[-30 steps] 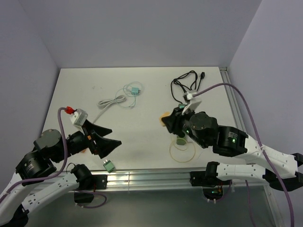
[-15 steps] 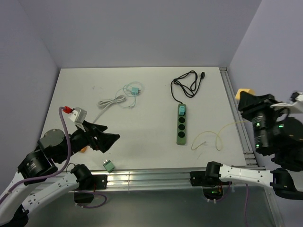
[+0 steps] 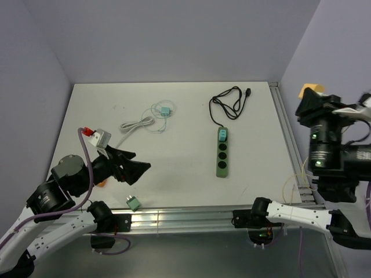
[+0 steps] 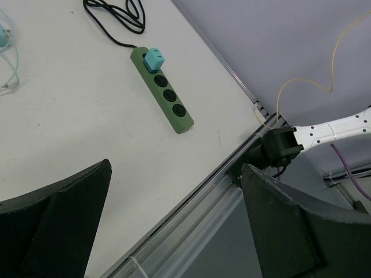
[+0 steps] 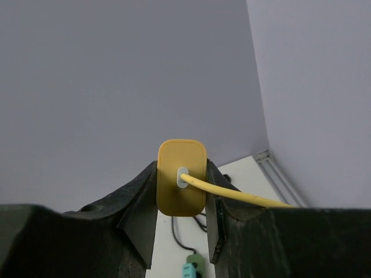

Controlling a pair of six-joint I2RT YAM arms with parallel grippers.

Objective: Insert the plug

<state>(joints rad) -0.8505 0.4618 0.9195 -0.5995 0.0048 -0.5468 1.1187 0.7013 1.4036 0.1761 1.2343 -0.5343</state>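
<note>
A green power strip (image 3: 221, 152) with a black cord lies right of the table's middle, a teal plug (image 3: 222, 135) in its far socket; it also shows in the left wrist view (image 4: 163, 91). My right gripper (image 3: 309, 95) is raised high off the table's right edge, shut on a yellow plug (image 5: 181, 185) whose yellow cable (image 5: 243, 197) trails down. My left gripper (image 3: 132, 168) is open and empty over the table's near left.
A white cable (image 3: 136, 125) and a coiled cable with a small teal plug (image 3: 166, 110) lie at the far middle. A small green adapter (image 3: 133, 202) sits at the near edge, a small orange thing (image 3: 102, 184) beside my left arm. Aluminium rail (image 3: 191, 217) borders the front.
My right gripper lifted the yellow plug from beside the power strip and swung it up and off to the right, its cable dragged along. My left gripper shifted slightly.
</note>
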